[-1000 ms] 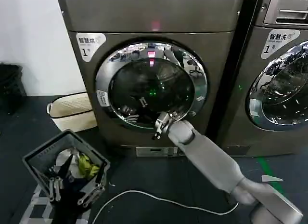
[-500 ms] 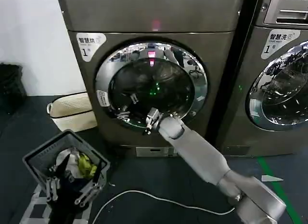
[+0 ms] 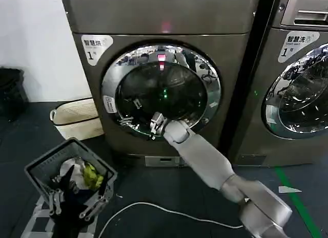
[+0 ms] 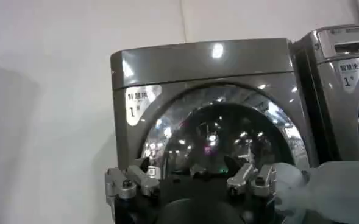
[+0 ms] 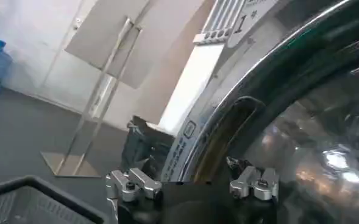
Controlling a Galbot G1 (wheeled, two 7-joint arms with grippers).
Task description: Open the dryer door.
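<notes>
My right gripper (image 3: 155, 124) has slid leftward along the dryer door (image 3: 161, 89)'s lower chrome rim, fingers parted, empty; door still shut, handle side nearer.

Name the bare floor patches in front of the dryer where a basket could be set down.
Bare dark floor lies between the grey laundry basket and the right arm, bordered below by the white cable. Another patch sits left of the cream basket, toward the wall. Directly before the dryer door it is crowded: the right gripper is at the chrome rim.
</notes>
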